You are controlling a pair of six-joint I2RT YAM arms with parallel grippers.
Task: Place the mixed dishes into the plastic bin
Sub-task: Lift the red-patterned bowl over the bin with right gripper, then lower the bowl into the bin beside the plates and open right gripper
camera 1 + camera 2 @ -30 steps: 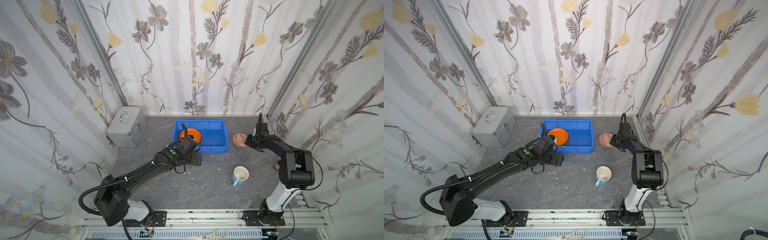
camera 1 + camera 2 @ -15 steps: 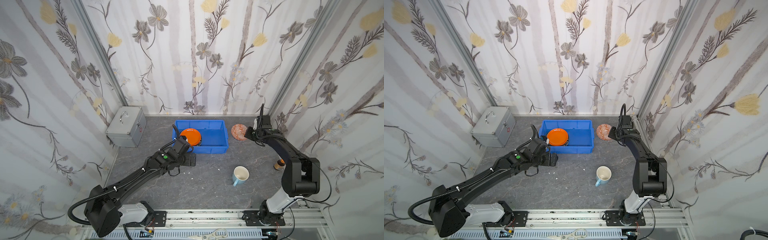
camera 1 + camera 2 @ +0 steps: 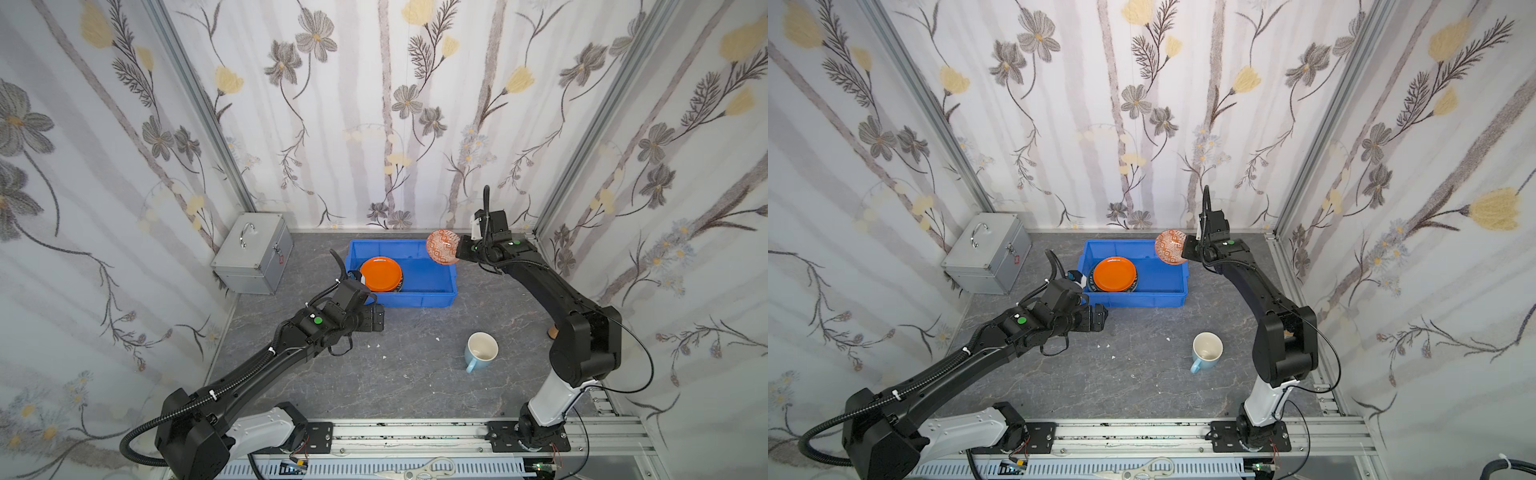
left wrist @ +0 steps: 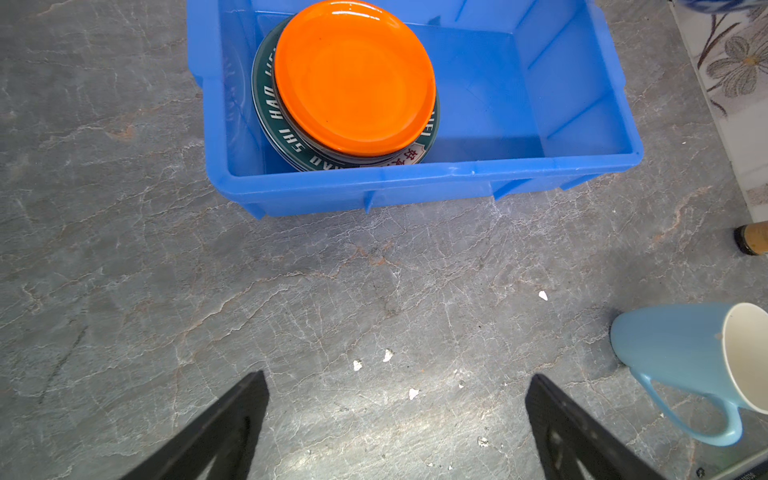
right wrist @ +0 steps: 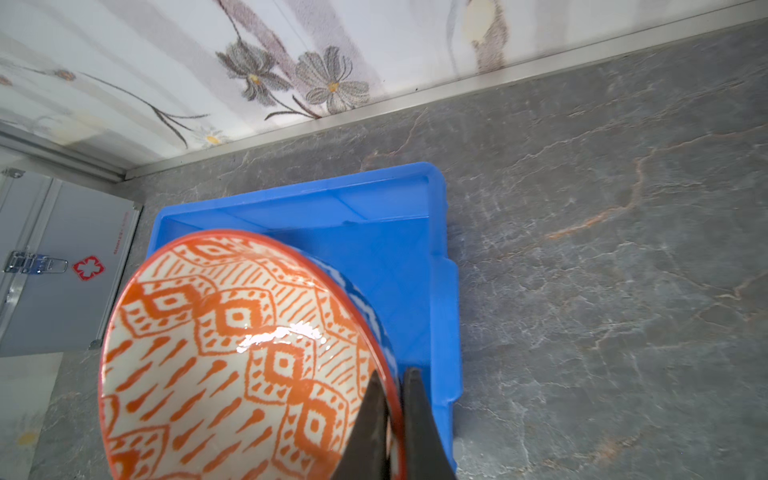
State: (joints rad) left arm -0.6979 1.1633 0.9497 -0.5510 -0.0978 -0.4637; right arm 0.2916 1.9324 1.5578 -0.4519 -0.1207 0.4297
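My right claw (image 5: 392, 374) is clamped on the rim of the small orange-patterned bowl (image 5: 232, 340), one finger inside and one outside. Only the right wrist view shows that pinch and the bowl's blue outer pattern. In both top views the bowl hangs tipped on edge above the right end of the blue plastic bin (image 3: 415, 297). My left claw (image 4: 397, 376) gapes wide and holds nothing, hovering over bare bench (image 4: 124, 270) in front of the bin. The left wrist view best reveals the dark lettered plate (image 4: 291, 137) under the orange plate (image 4: 353, 75) in the bin. The pale blue mug (image 3: 482, 351) stands upright on the bench, well apart from the bin.
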